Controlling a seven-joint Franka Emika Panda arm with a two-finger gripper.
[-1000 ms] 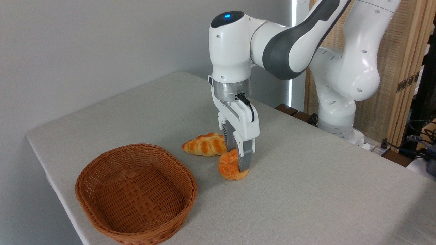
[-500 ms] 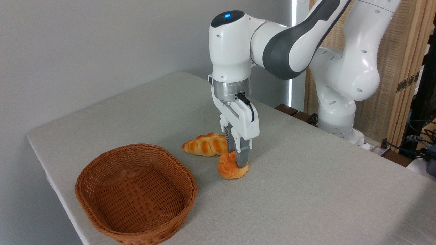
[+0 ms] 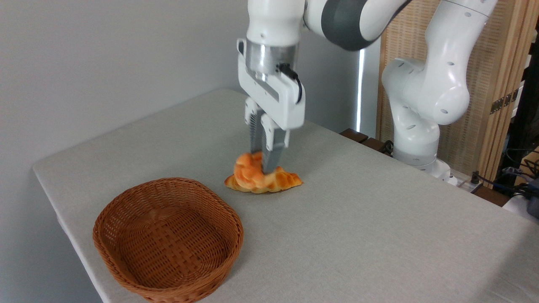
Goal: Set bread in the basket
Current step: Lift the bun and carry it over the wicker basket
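Lifted since a moment ago, the round, swirled bun [image 3: 249, 168] hangs clamped in the jaws [image 3: 266, 168] before the croissant [image 3: 273, 184], off the grey cloth table [image 3: 379, 235], right of the woven wicker basket [image 3: 168, 240].

This looks like a robot test setup in a lab or office room rather than a kitchen. A white arm [image 3: 425, 84] is bolted beside a counter [image 3: 358, 235] covered in plain grey cloth, set against a bare grey wall [image 3: 105, 54]. Behind the arm stands a wood-framed woven screen [image 3: 492, 75], and loose cables [image 3: 513, 176] trail at the right edge. The only goods laid out are props: a wicker basket [image 3: 168, 240] and pieces of bread [image 3: 263, 176].
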